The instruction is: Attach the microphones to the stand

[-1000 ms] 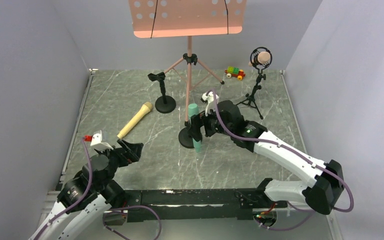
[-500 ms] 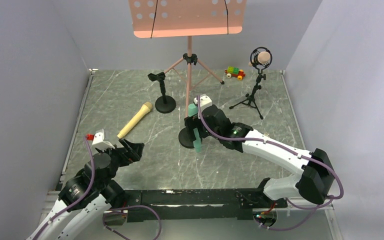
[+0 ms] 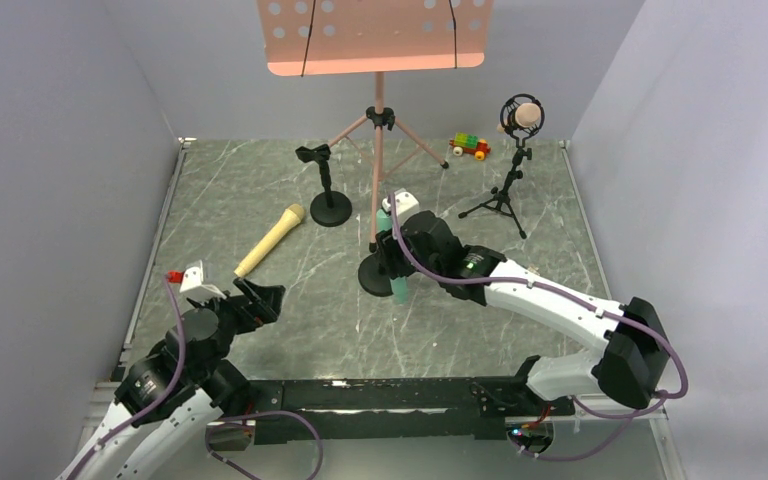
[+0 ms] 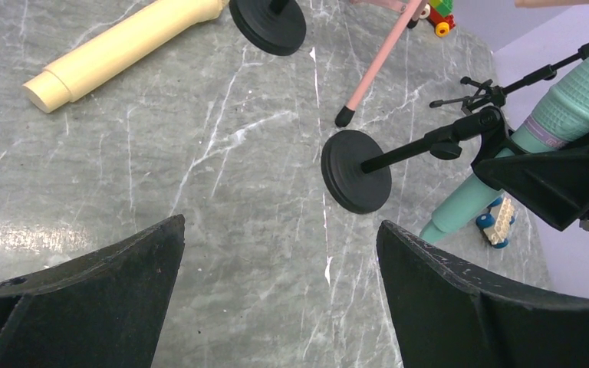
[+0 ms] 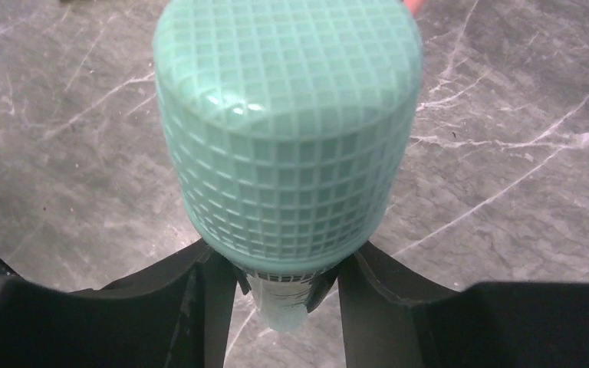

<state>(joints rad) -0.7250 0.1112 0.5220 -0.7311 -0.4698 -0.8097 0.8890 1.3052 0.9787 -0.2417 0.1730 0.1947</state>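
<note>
The teal green plastic microphone with a gridded rounded head [image 5: 287, 130] sits tilted in the clip of the black round-based stand [image 4: 357, 172], near the middle of the grey marbled worktop [image 3: 290, 330]. The right claw [image 5: 280, 268] grips its neck below the head. The left claw [image 4: 280, 230] gapes wide, holding nothing.

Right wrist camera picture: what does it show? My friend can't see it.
A teal green microphone fills the picture, its gridded round head towards the camera. The right gripper pinches its slim neck between two black fingers, above a grey marble table.
</note>
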